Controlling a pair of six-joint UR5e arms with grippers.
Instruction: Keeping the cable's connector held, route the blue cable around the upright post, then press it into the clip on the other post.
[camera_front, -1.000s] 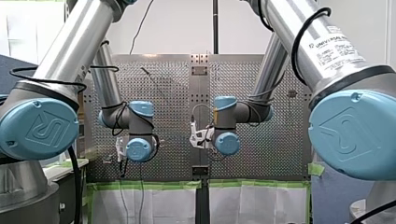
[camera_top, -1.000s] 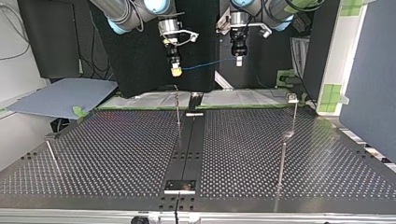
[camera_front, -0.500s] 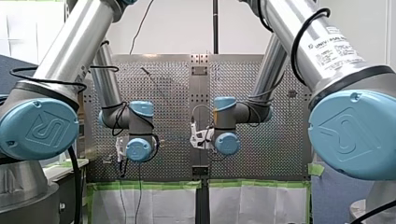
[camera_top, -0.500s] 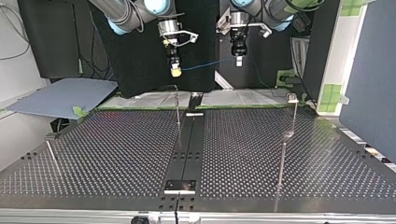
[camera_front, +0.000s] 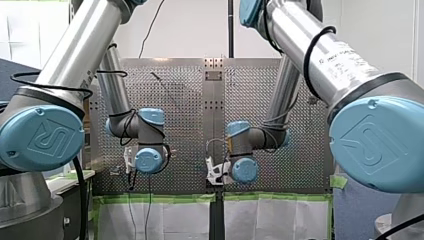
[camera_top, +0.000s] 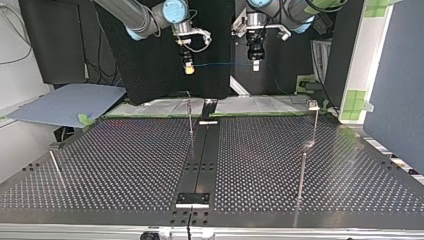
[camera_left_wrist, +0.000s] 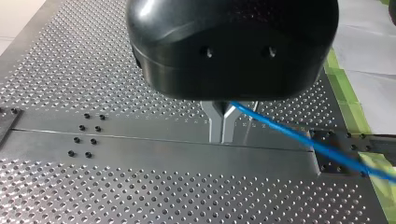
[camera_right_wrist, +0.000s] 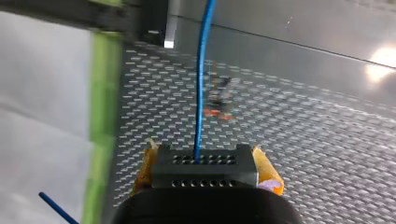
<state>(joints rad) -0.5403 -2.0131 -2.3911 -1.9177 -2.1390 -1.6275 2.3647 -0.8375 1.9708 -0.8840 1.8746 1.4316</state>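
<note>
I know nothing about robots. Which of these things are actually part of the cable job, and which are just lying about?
Part of the job: blue cable; my left claw and my right claw, both gripping it; thin middle post; clip-topped post at the top view's right.

Just lying about: blue-grey board beside the table; green tape.

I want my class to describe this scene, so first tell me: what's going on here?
Two robot arms hold a blue cable stretched between them in the air above the perforated table. My left gripper pinches it between metal fingers; my right gripper, with yellow pads, grips it too. The cable touches no upright post yet, so the routing has not begun.
</note>
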